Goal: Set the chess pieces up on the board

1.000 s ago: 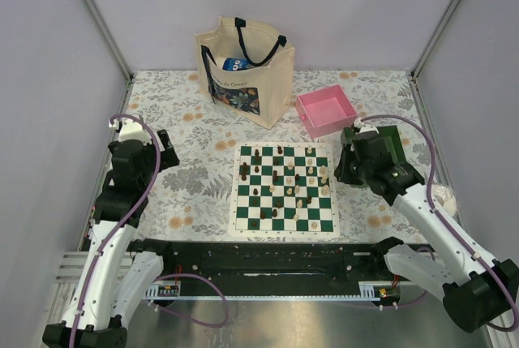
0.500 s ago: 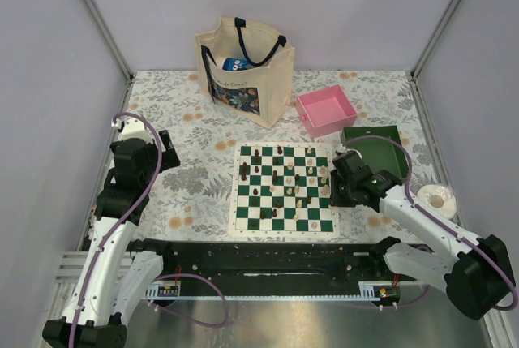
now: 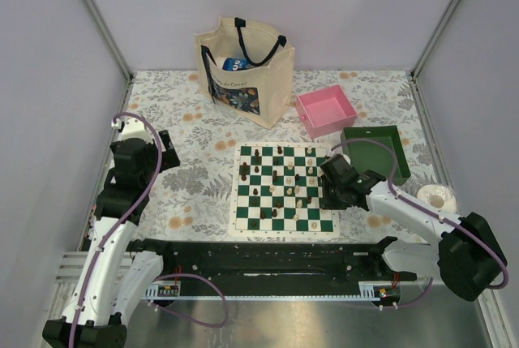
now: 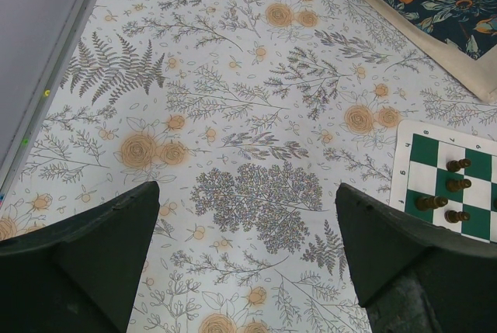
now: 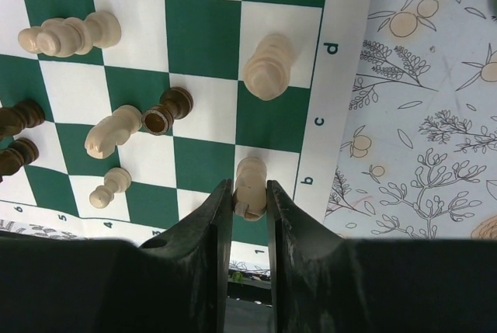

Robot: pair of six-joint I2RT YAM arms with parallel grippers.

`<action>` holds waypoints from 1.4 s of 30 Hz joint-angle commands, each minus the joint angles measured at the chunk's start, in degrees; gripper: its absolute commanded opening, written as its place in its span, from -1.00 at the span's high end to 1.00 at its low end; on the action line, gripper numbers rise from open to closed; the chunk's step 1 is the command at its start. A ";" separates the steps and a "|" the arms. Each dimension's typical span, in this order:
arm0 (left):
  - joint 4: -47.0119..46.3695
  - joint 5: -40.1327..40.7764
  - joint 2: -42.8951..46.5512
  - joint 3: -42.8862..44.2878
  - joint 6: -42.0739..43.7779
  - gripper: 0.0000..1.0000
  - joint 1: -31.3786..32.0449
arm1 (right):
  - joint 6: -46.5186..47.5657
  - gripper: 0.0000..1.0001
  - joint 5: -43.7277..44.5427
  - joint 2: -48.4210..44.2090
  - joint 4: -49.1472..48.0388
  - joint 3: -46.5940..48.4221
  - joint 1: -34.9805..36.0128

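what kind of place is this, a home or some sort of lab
Most likely a robot test cell, not a home: plain panel walls box in the floral table, and a left arm and right arm are mounted at its near edge.

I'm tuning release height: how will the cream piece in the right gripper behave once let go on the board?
Probably tippy: the cream piece is tall and slim, though its cream neighbours stand upright. Likely rigid and light: the right gripper pinches it without visible bending. Toppled, its round body may roll.
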State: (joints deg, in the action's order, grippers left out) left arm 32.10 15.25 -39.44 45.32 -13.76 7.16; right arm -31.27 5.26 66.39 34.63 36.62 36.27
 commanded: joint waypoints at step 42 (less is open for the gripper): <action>-1.16 -0.22 0.42 0.91 -0.13 -0.98 -0.39 | -3.27 0.12 2.57 -6.17 -0.26 -0.14 3.45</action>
State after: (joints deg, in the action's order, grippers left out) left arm 32.10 15.22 -39.44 45.32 -13.78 7.05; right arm -33.12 8.01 65.45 36.23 36.45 39.13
